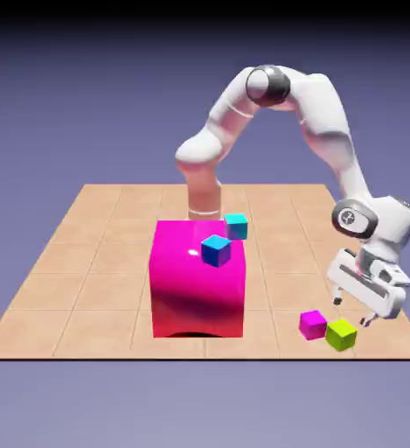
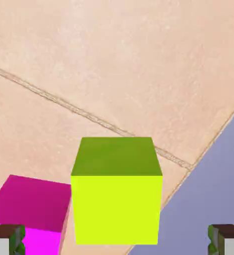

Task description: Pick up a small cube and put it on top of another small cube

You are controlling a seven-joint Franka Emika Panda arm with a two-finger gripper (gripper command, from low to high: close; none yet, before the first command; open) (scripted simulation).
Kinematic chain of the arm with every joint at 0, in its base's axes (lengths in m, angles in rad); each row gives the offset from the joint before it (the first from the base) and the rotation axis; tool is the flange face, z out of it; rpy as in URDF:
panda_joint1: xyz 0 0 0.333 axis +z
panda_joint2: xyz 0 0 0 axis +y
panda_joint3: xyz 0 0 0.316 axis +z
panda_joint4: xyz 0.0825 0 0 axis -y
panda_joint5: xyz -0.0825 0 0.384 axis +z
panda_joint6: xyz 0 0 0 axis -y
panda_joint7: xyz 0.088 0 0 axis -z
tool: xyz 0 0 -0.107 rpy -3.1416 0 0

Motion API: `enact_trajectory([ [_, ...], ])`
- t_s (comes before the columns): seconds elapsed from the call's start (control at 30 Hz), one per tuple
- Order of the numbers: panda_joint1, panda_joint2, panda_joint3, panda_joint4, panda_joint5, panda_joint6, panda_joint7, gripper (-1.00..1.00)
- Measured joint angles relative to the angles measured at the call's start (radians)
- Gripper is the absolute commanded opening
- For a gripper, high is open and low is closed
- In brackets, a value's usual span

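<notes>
Here, 2 open fingers (image 2: 217,240) hover above 1 small lime cube (image 2: 117,209) of 4.

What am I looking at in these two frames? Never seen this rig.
It's a simulated white robot arm with a two-finger gripper. The exterior view faces the robot from across a tiled table. The hand view looks along the gripper, whose fingertips show at the bottom corners.

On the table stand a big glossy magenta block, a small magenta cube and a small yellow-green cube. A small blue cube and a small teal cube show at the block's upper right; I can't tell what they rest on.

Nothing is held: the gripper is open above the yellow-green cube.
</notes>
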Motion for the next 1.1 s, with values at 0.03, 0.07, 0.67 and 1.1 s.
enact_trajectory([
  [0.03, -0.011, 0.028, 0.005, 0.004, 0.004, 0.025, 0.0, -1.0],
  [0.07, -0.011, 0.028, 0.005, 0.004, 0.004, 0.026, 0.0, -1.0],
  [0.67, -0.423, -0.587, 0.246, -0.188, 0.049, -0.517, 0.441, -1.0],
  [1.1, -0.864, -1.044, 0.5, -0.354, 0.107, -0.917, 0.864, -1.0],
])
